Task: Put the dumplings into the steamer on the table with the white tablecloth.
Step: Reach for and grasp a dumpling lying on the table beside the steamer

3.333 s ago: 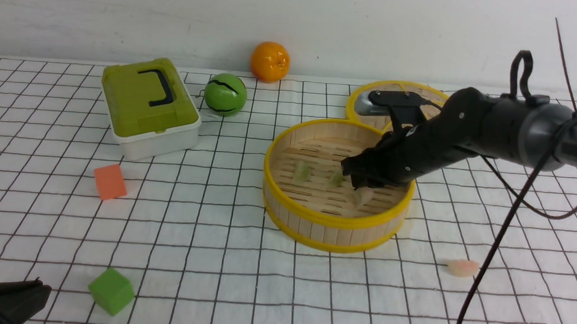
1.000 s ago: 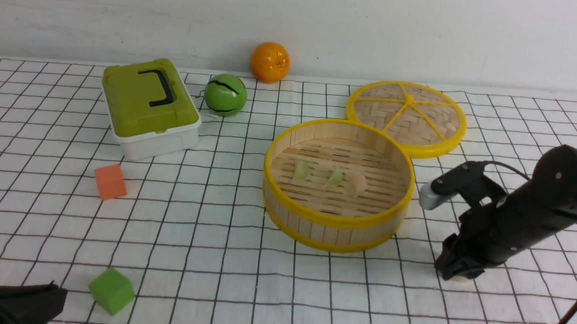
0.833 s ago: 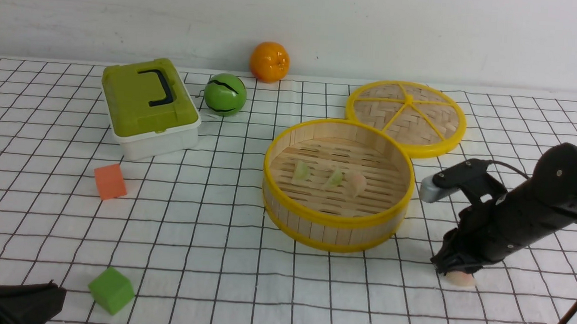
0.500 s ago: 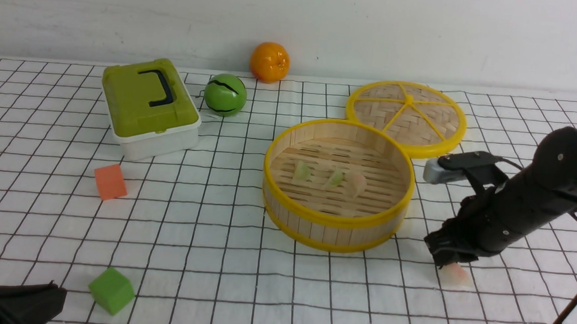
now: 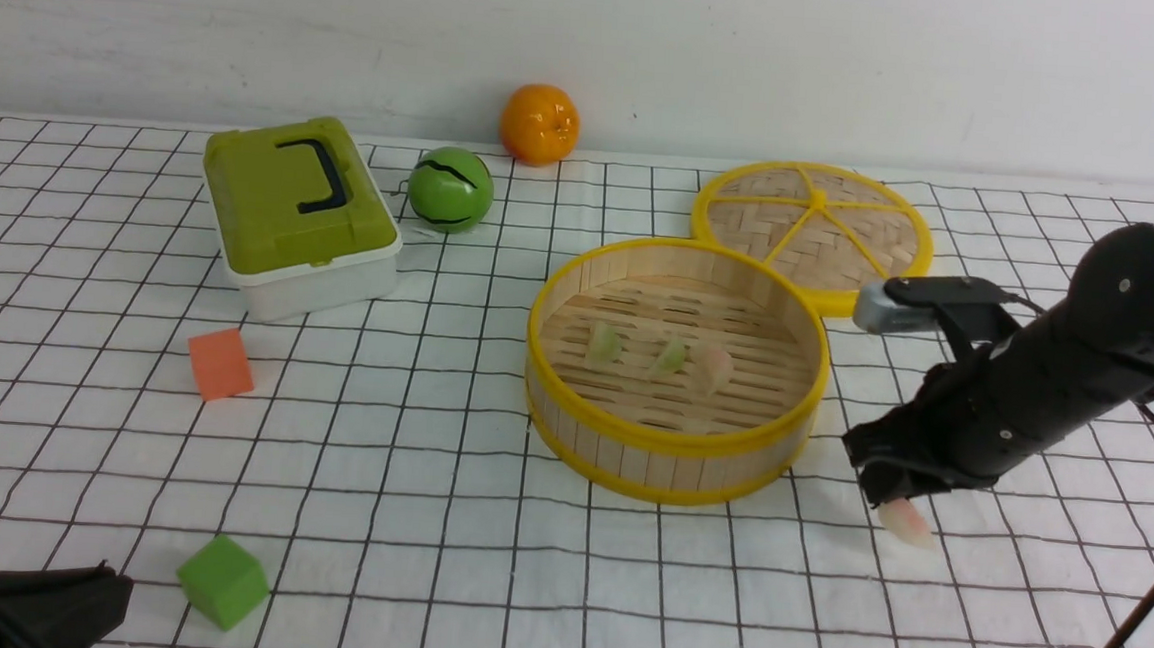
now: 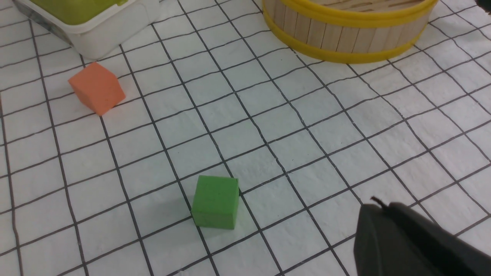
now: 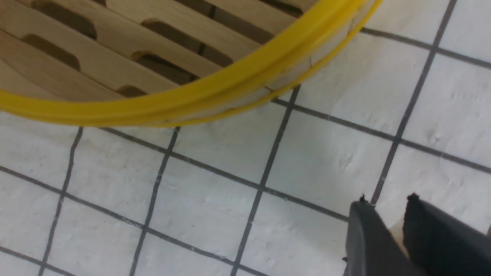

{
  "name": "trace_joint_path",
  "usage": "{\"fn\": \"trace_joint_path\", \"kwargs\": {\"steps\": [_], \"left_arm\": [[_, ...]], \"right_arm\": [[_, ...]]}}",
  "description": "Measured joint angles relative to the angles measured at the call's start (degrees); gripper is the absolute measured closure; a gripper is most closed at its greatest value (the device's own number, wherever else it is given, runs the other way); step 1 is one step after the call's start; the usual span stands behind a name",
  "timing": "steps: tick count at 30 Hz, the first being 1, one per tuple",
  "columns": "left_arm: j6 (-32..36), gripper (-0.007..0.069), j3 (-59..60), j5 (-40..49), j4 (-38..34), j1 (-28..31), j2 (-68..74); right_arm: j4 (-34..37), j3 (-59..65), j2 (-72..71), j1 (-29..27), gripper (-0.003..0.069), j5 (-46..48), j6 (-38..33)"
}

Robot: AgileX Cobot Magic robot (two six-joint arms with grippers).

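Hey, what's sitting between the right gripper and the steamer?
Only bare tablecloth, clearest in the right wrist view. The right gripper, holding a dumpling, hangs just beside the steamer.

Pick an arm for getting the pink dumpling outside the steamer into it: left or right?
Right: the right hand grips the pink dumpling beside the steamer; the left hand sits far off near the green cube.

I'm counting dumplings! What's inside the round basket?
The basket holds a green dumpling, another green dumpling and a pink dumpling. Its near wall hides the closest strip of floor.
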Motion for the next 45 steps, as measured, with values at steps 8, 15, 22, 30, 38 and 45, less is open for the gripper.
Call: {"fn": "trace_joint_path", "kwargs": {"steps": [8, 15, 22, 30, 38, 45], "left_arm": [[0.0, 0.0606, 0.0, 0.0, -0.33, 0.0, 0.0], [0.0, 0.0606, 0.0, -1.2, -0.78, 0.0, 0.0], [0.0, 0.0606, 0.0, -1.34, -0.78, 0.0, 0.0], [0.0, 0.0606, 0.0, -1.34, -1.51, 0.0, 0.0], [0.0, 0.0606, 0.0, -1.99, -1.63, 0.0, 0.0], [0.0, 0.0606, 0.0, -2.17, -1.65, 0.0, 0.0]], "right_arm": [[0.12, -5.2, -3.41, 0.0, 0.055, 6.01, 1.46], [7.91, -15.95, -4.28, 0.76, 0.065, 7.35, 1.53], [11.38, -22.2, 5.6, 4.01, 0.0663, 2.55, 2.89], [-2.12, -22.72, 3.47, 2.83, 0.0663, 9.48, 2.93], [-16.22, -23.19, 4.17, 0.5, 0.0619, 19.33, -4.17], [-11.47, -23.19, 9.53, 0.56, 0.04, 19.96, -12.42]]}}
